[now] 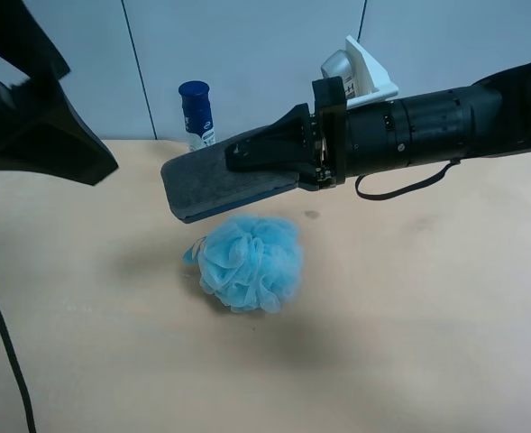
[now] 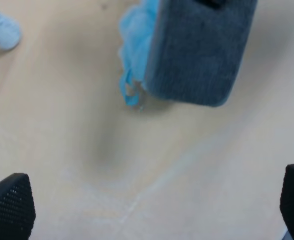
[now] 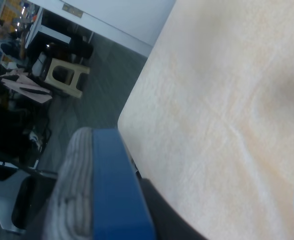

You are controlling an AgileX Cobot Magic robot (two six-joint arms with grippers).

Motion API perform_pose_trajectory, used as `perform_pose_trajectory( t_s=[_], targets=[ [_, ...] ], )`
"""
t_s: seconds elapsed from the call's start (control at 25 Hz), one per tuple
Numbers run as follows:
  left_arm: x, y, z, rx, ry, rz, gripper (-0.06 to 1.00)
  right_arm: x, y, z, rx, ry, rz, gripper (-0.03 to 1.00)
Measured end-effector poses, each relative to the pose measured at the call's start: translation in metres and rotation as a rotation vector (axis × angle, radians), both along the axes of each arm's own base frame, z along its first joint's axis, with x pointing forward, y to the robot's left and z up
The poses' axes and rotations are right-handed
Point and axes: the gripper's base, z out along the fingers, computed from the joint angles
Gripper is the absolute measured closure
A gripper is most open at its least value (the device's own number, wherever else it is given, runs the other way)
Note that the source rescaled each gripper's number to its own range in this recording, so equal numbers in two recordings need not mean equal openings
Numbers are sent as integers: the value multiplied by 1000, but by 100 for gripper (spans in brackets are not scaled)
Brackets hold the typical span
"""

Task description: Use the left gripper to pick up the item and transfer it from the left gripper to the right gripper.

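The item (image 1: 224,185), a flat dark grey block with a blue edge, hangs in the air above the light-blue puff (image 1: 250,262). My right gripper (image 1: 267,161), on the arm with the white housing at the exterior high view's right, is shut on the item's near end. The right wrist view shows the item (image 3: 97,190) close up, with a dark finger beside it. My left gripper (image 1: 58,135) is at the exterior high view's upper left, apart from the item. In the left wrist view its jaws stand wide apart and empty (image 2: 151,210), facing the item (image 2: 199,50) and the puff (image 2: 134,45).
A white bottle with a dark blue cap (image 1: 196,113) stands upright at the back of the tan table (image 1: 409,316), behind the item. A black cable (image 1: 4,343) hangs down at the left. The right wrist view shows the table's edge (image 3: 137,105) and the floor beyond.
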Motion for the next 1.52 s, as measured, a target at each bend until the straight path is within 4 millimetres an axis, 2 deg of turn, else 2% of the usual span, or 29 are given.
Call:
perform_pose_trajectory(
  t_s=[0.2,0.32,0.48,0.64,0.8,1.0,1.12,1.28,1.52],
  targets=[
    [-26,36,18,-112,-64,119,-5,0,0,0,0,0,0,97],
    [-46,65,15,-162,-98,190,-5,0,0,0,0,0,0,97],
    [-78,103,-8,-233,-97,259,-5,0,0,0,0,0,0,97],
    [-105,132,-40,-296,-82,287,-5,0,0,0,-1,0,1,97],
    [-125,148,-71,-355,-61,270,-5,0,0,0,-1,0,1,97],
    [-141,158,-106,-435,-51,238,-5,0,0,0,-3,-2,3,97],
    [-148,165,-120,-486,-66,224,-6,0,0,0,-3,1,2,97],
    [-156,173,-124,-568,-120,207,-6,0,0,0,-1,25,-4,97],
    [-156,167,-128,-581,-133,161,-6,2,-1,-2,-16,54,-32,97]
  ],
)
